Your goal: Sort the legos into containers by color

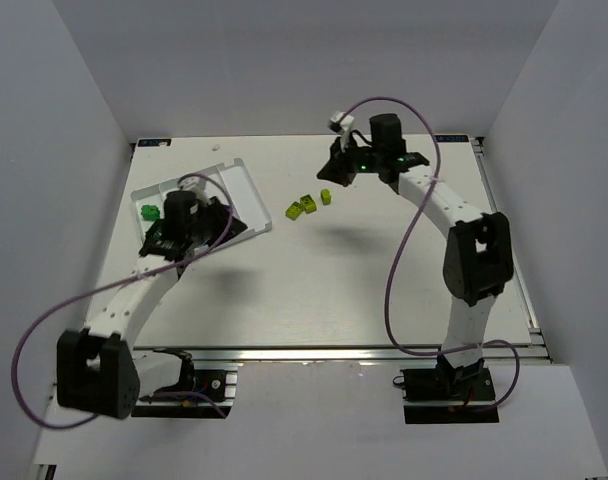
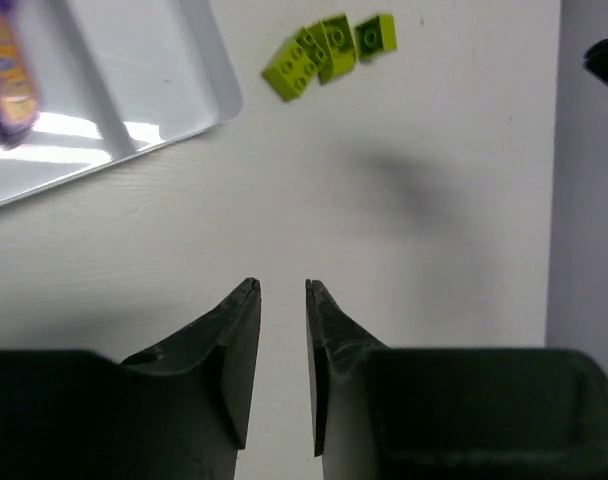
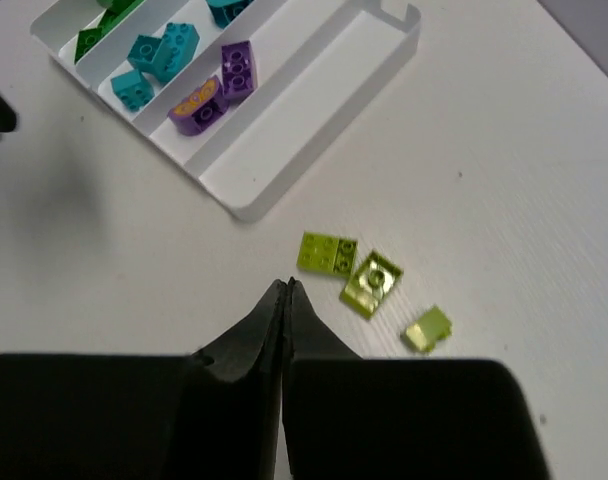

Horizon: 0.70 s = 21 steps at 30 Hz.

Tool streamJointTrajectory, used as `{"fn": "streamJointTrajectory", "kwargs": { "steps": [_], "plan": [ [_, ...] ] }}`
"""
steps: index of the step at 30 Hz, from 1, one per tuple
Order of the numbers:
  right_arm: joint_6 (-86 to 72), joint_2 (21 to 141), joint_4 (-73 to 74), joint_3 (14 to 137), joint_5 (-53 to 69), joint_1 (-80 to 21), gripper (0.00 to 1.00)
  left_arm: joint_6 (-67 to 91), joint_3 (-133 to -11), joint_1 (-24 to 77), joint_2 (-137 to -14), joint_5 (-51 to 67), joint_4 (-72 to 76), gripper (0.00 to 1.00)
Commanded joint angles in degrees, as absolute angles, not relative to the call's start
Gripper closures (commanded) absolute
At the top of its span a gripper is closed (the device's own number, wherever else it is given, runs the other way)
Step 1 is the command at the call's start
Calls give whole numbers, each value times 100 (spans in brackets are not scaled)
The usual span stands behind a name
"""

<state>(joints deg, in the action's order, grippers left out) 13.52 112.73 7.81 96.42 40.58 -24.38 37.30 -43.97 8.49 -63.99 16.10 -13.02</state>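
Three yellow-green legos lie loose on the table right of the white tray (image 1: 239,175): a flat one (image 3: 326,253), a tilted one (image 3: 371,283) and a small one (image 3: 427,329). They also show in the left wrist view (image 2: 324,50) and from above (image 1: 302,207). In the tray's compartments (image 3: 314,140) lie dark green (image 3: 94,35), cyan (image 3: 159,55) and purple legos (image 3: 237,70). My left gripper (image 2: 282,290) is slightly open and empty, over the tray's near right corner (image 1: 234,222). My right gripper (image 3: 287,288) is shut and empty, just behind the loose legos (image 1: 329,175).
A bright green brick (image 1: 149,211) shows at the tray's left end. A purple brick (image 2: 9,70) lies in the tray in the left wrist view. White walls enclose the table on three sides. Purple cables loop off both arms.
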Motion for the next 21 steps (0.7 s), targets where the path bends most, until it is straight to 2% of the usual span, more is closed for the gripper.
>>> {"fn": "streamJointTrajectory", "kwargs": {
  "steps": [1,2,4,5,6,8,9,13,21],
  "plan": [
    [1634,10636,1432,9046,4578,-2216,100,3210,-5201,1563,-7371,1741,-1106,66],
    [1774,10513,1511,8792,4797,-2110,71,2808,-5673,1730,-7652,1688,-1221,68],
    [1924,10179,1809,8605,4956,-1820,42,2419,-6159,2047,-8528,1626,-1686,61],
    [2038,10056,1906,8430,5088,-1732,28,2086,-6387,2135,-8804,1530,-1835,52],
    [2265,9863,1994,8359,5280,-1566,23,1918,-6920,2275,-9076,1425,-2046,33],
    [2530,9695,2354,8271,5440,-1451,14,1436,-7442,2434,-9786,1074,-2521,23],
    [2697,9546,2442,8166,5440,-1363,14,1337,-7914,2548,-10008,942,-2740,19],
    [2821,9220,2566,7858,5572,-1117,15,854,-8865,2794,-10967,179,-3014,18],
    [2777,9062,2698,7787,6029,-467,19,9,-9755,3146,-12154,-1002,-3049,18]
  ]
}}
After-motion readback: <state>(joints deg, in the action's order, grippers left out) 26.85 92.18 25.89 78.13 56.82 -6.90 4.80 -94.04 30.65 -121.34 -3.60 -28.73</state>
